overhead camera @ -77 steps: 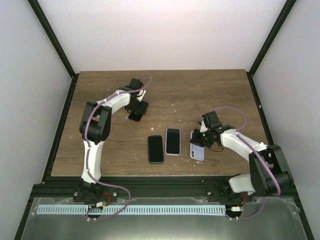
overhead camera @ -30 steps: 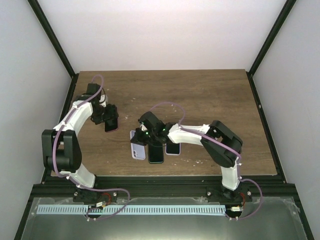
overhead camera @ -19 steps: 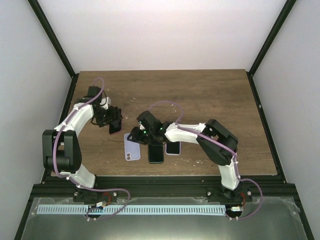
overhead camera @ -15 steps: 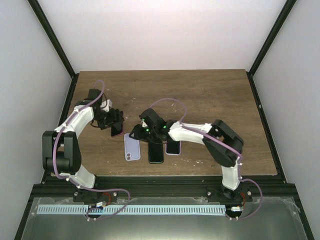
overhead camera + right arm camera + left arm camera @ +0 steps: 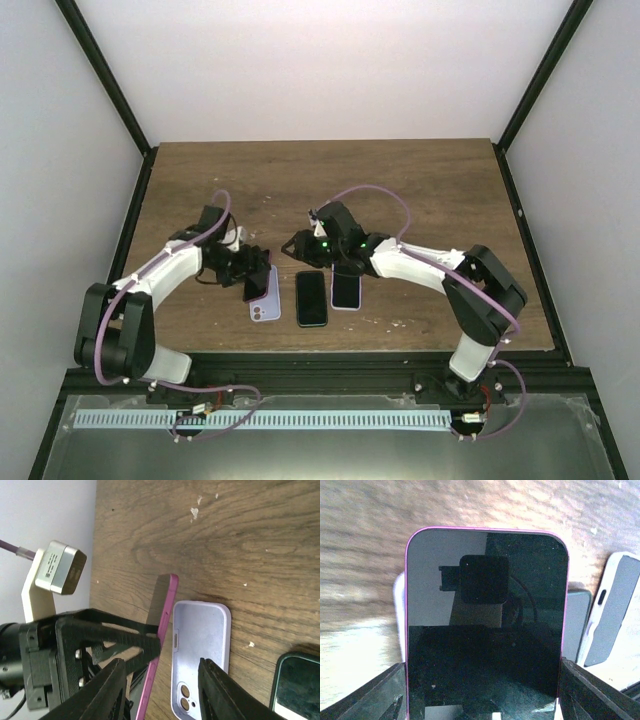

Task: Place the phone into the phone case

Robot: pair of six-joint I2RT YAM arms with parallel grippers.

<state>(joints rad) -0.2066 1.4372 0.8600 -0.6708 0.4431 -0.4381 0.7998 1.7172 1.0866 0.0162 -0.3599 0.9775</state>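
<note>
View: top
Case (image 5: 263, 303): flat on the table (image 5: 420, 190), just left of the green-rimmed phone (image 5: 312, 297); carried over from the right side and set down there within the last second.
Right gripper (image 5: 300, 245): backed off toward the far side after letting go, now apart from the case.
Phone (image 5: 258, 283): in the left gripper (image 5: 248, 276), brought in from farther back on the table to stand over the case.
Spare: white-rimmed phone (image 5: 346, 289) beside the green-rimmed one, lying flat.

View: left wrist
Left gripper (image 5: 482, 697): closed on the phone (image 5: 485, 625) by its two long edges, screen toward the camera, pink rim showing.
Case (image 5: 399, 610): only a pale sliver behind the phone's left edge; probably no contact yet, but hard to tell from here.

View: right wrist
Right gripper (image 5: 162, 690): fingers apart, nothing between them.
Phone (image 5: 162, 625): seen edge-on and tilted, leaning along one long side of the case.
Case (image 5: 202, 650): hollow side up, camera cut-out visible.

View: overall judgement
Meaning: case parked and released, phone poised above it; seating not yet begun.
Next move: likely laying the phone flat, lining it up with the rim, then pressing in.
Risk: case sliding on the wood with nothing pinning it.
</note>
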